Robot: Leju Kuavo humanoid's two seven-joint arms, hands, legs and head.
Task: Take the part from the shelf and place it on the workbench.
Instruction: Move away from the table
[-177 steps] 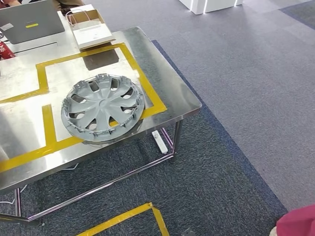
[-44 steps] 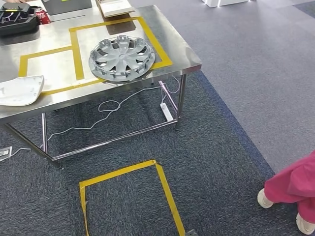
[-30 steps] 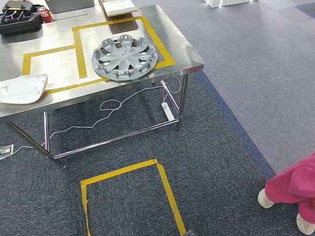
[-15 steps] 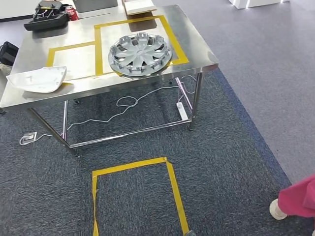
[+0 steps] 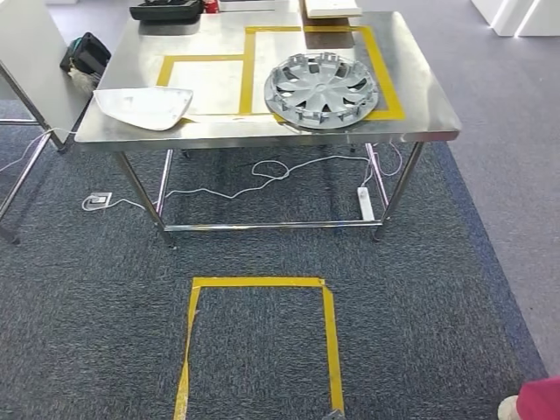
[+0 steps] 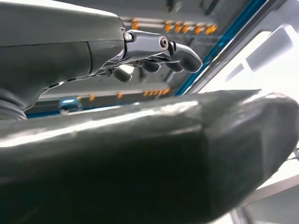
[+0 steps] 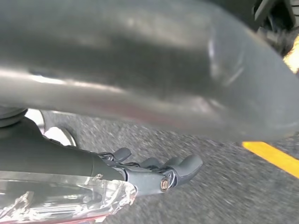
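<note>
Hubcap point(image 5: 321, 87) lies flat on the steel worktop point(image 5: 429, 105), inside the right yellow-tape box, near the front edge. White curved panel point(image 5: 143, 107) sits at the worktop's front left corner, well apart from the hubcap. Black tray point(image 5: 165, 9) at the far edge. Black bag point(image 5: 86, 54) on the floor past the left end.

Under the worktop: white cable point(image 5: 264, 175) and power strip point(image 5: 364, 203) on the grey carpet. Yellow-tape square point(image 5: 259, 284) on the carpet nearer the robot. Person's shoe and red trouser leg point(image 5: 538, 402) at bottom right.

L hand point(image 6: 155, 49): fingers stretched out, slightly curled, apart, holding nothing. R hand point(image 7: 155, 170): fingers likewise extended, lightly curled, nothing in them, over carpet w/ a yellow tape strip point(image 7: 271, 156) nearby.
</note>
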